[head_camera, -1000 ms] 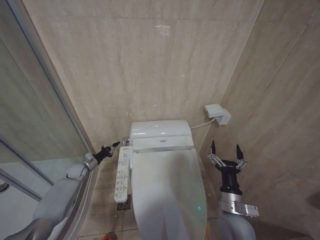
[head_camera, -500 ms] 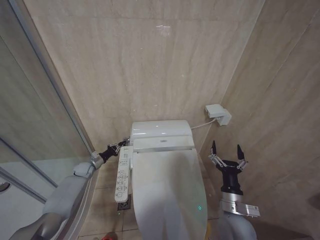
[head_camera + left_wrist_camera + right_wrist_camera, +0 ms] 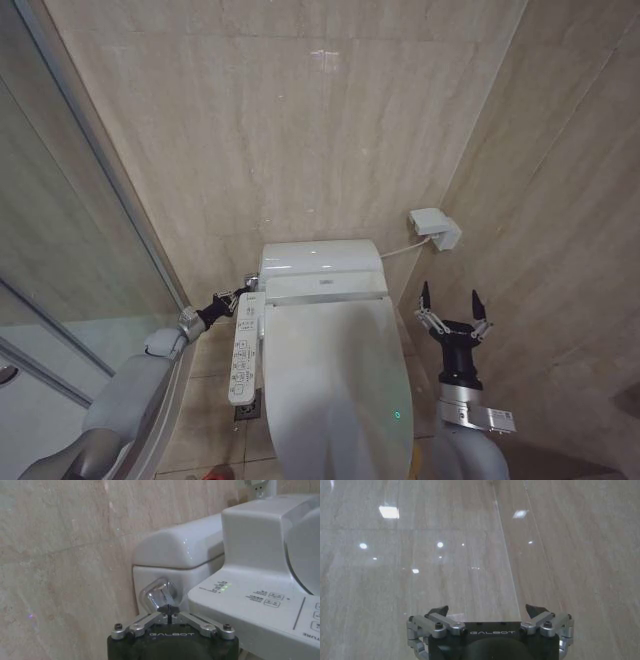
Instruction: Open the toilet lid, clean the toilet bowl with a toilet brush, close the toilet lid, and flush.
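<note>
White toilet lid is lying closed over the bowl; left gripper, fingers pinched together, is touching the chrome flush lever on the tank's side. Flush step; next needs a push down. Right gripper is idling wide open, holding nothing, beside the toilet.

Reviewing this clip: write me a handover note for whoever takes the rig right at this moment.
Left gripper: fingers shut, tips at the chrome flush lever on the tank's left side, beside the control panel. Whether it is pressing the lever cannot be told.
Right gripper: open, empty, parked upright to the right of the toilet, facing the wall.
Lid: down, covering the bowl.
Done, judging by the scene: lid is closed, and the left arm has reached the lever.
Left: the flush, if not yet made. A red thing sits on the floor at the frame's bottom edge; too little of it shows to identify.
</note>
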Tool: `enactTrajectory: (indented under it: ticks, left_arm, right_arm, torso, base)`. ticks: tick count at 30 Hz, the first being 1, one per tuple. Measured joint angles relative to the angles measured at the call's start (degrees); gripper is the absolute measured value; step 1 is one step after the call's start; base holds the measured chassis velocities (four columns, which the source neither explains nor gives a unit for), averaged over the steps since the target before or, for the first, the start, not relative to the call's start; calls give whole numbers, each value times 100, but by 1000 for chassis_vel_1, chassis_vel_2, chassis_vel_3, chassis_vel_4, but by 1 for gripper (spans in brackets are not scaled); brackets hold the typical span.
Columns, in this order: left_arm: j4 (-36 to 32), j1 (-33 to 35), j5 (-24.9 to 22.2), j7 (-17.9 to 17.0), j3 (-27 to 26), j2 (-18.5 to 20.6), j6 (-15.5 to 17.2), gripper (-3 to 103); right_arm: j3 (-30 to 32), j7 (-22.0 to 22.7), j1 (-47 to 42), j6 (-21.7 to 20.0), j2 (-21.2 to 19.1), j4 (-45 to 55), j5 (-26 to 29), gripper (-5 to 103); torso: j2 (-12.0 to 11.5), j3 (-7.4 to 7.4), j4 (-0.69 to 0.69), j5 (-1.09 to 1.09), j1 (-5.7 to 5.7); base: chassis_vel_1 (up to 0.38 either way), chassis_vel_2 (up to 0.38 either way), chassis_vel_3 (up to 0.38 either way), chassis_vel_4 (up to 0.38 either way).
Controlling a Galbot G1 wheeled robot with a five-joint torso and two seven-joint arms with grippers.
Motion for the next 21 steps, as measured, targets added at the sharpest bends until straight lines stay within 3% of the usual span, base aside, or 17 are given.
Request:
enactTrajectory:
  ticks: [21]
  left_arm:
    - [-68, 67, -19, -6, -101, 55, 16, 0]
  right_arm:
    - [5, -3, -41, 0, -19, 44, 1, 100]
  torso:
    - [0, -1, 1, 1, 0]
  base:
    - [0, 0, 0, 0]
